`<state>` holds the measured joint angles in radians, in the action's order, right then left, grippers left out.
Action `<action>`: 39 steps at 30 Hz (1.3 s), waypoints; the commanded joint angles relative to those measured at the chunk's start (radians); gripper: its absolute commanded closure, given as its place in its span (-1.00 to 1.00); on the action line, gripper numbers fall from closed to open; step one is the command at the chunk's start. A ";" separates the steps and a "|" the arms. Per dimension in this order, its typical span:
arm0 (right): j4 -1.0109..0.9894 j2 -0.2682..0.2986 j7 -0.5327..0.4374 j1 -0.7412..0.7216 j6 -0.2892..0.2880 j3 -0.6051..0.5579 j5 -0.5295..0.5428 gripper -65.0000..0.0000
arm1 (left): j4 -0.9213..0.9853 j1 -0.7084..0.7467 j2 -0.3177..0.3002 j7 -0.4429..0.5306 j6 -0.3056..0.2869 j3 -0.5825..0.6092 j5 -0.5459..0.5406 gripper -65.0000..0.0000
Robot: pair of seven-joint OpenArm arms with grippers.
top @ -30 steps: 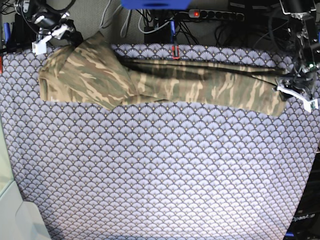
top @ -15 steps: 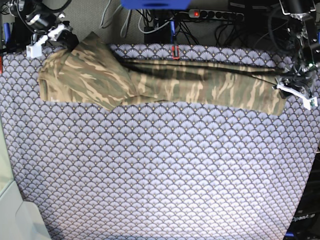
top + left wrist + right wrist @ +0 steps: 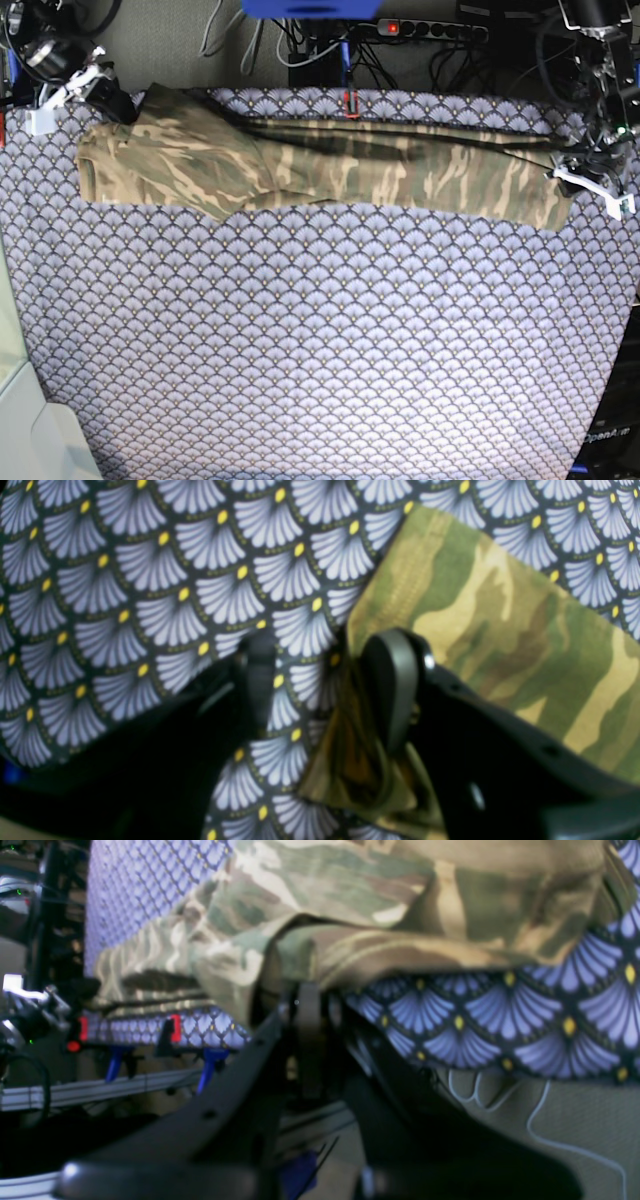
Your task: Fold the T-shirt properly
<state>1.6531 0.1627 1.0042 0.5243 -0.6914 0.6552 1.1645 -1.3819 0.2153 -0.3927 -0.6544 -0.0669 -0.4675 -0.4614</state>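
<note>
Over shirt corner: left claw (image 3: pixel 320 690), fingers apart, hovering above cloth edge, so not clenched (no grip on cloth). Right claw (image 3: pixel 307 1005) closed on T-shirt (image 3: pixel 300 160) at far corner, carrying the raised cloth as it moves. Shirt stretched as long band along far edge of desk (image 3: pixel 320 350). Count: one shirt, one tablecloth, two claws, one at each end.

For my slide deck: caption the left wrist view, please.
Left tool open at the camouflage T-shirt corner on the scallop-patterned tablecloth.
</note>
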 commanded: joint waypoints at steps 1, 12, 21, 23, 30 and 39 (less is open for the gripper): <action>0.043 0.013 -0.020 -0.006 -0.007 0.004 0.038 1.00 | -0.018 -0.007 -0.018 0.017 0.003 -0.006 -0.001 0.08; 0.063 0.015 -0.015 -0.131 -0.007 -0.004 0.032 1.00 | -0.018 -0.006 -0.018 0.012 0.003 -0.006 -0.001 0.08; -0.110 0.064 -0.026 -0.238 -0.007 -0.091 0.030 1.00 | -0.018 -0.006 -0.016 0.009 0.003 -0.006 -0.001 0.08; -0.138 0.064 -0.028 -0.255 -0.007 -0.096 0.030 1.00 | -0.017 -0.006 -0.016 0.009 0.003 -0.006 -0.001 0.08; -0.275 0.079 -0.046 -0.306 -0.007 -0.096 -0.030 1.00 | -0.012 -0.006 -0.016 0.009 0.003 -0.006 -0.001 0.08; -0.400 0.097 -0.072 -0.367 -0.007 -0.124 -0.110 1.00 | -0.012 -0.009 -0.016 0.009 0.003 -0.006 -0.001 0.08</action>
<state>1.2430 0.2440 0.9413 0.1646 -0.6914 0.5293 1.0435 -1.3808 0.2150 -0.3904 -0.6548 -0.0669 -0.4675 -0.4614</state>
